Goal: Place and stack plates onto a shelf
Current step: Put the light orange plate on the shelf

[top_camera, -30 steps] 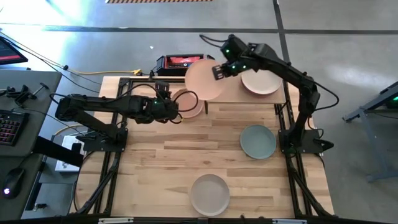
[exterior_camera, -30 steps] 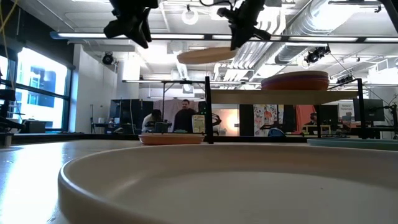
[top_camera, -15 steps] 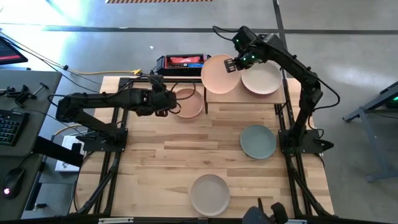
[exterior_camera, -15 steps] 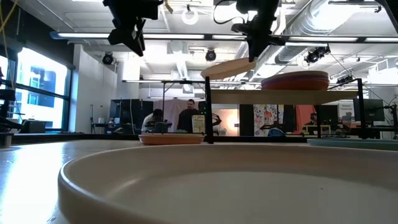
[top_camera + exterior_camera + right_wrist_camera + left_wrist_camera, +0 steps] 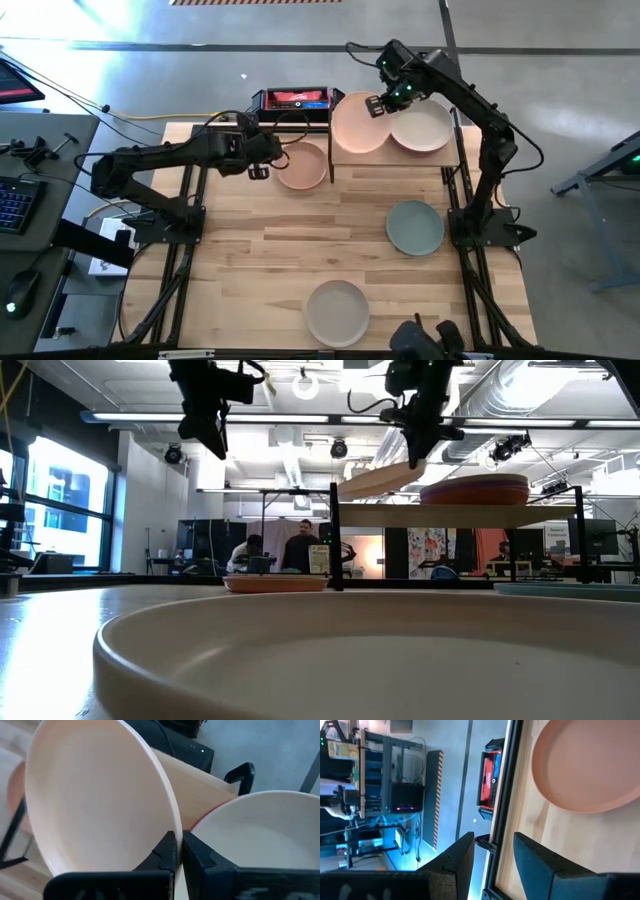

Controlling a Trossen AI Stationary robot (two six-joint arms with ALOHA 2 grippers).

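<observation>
The right claw (image 5: 378, 103) is pinching the rim of a round, shallow, pale peach matte plate (image 5: 358, 122), its fingers (image 5: 167, 851) clenched tight on the edge. It is holding that plate tilted over the left half of the small raised light-wood shelf (image 5: 392, 152) on thin black legs. Just beside it on the shelf's right half a stack of plates is sitting with a cream one (image 5: 420, 128) on top; the low view is showing reddish plates (image 5: 474, 492) under it, too close together to count.

The left claw (image 5: 258, 170) is hanging released, fingers (image 5: 457, 857) partly open and holding nothing, above the butcher-block bench (image 5: 250, 260) just beside a peach plate (image 5: 302, 166) lying flat there.

Two more single plates are lying on the bench: a sage green one (image 5: 415, 227) near the right arm's base and an off-white one (image 5: 337, 312) by the near edge. A black-and-red box (image 5: 295, 99) is sitting behind the bench.
</observation>
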